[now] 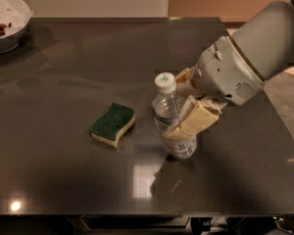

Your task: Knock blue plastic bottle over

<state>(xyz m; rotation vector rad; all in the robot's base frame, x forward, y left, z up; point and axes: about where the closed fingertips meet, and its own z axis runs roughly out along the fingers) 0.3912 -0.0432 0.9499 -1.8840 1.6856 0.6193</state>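
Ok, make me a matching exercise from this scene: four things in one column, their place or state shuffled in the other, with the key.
Things
1. blue plastic bottle
2. sponge
3. bowl
4. end effector

Place or state
A. at the far left corner of the table
B. pressed against the bottle, coming in from the right
C. lying flat, green side up
D. tilted, white cap leaning left

Pairs: 1-D, 2-C, 3-A, 4-B
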